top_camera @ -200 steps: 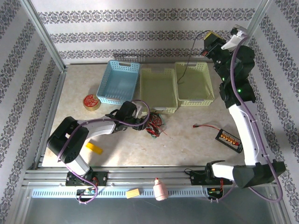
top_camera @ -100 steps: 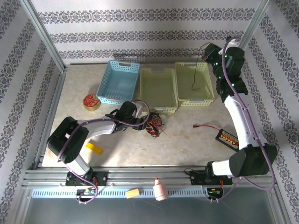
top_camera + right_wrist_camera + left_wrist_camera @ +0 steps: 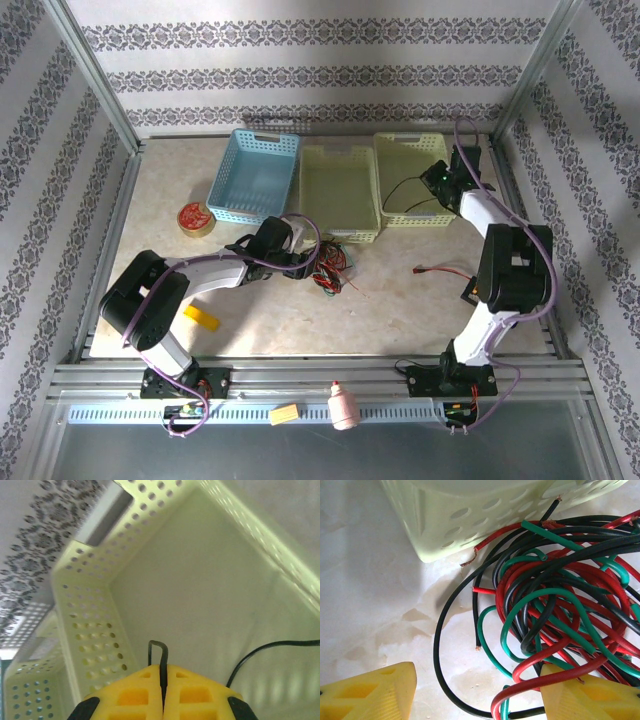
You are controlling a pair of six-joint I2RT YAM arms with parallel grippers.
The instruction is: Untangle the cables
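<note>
A tangle of red, green and black cables [image 3: 332, 268] lies on the table in front of the middle basket. My left gripper [image 3: 306, 262] sits at its left edge. In the left wrist view the left gripper [image 3: 477, 700] is open, its yellow fingers [image 3: 370, 695] on either side of black, red and green loops [image 3: 545, 605]. My right gripper [image 3: 434, 180] is just above the right pale basket [image 3: 412, 140]. It is shut on a black cable [image 3: 159, 652], which loops across the basket floor [image 3: 405, 195].
A blue basket [image 3: 262, 135] and a middle pale basket [image 3: 340, 150] stand at the back. A red tape roll [image 3: 194, 217] and a yellow block [image 3: 203, 318] lie on the left. A black box [image 3: 490, 298] with a red lead [image 3: 440, 270] lies on the right.
My right arm has swung down from high at the back to just above the right basket, bringing the black cable with it. The left arm has not moved.
</note>
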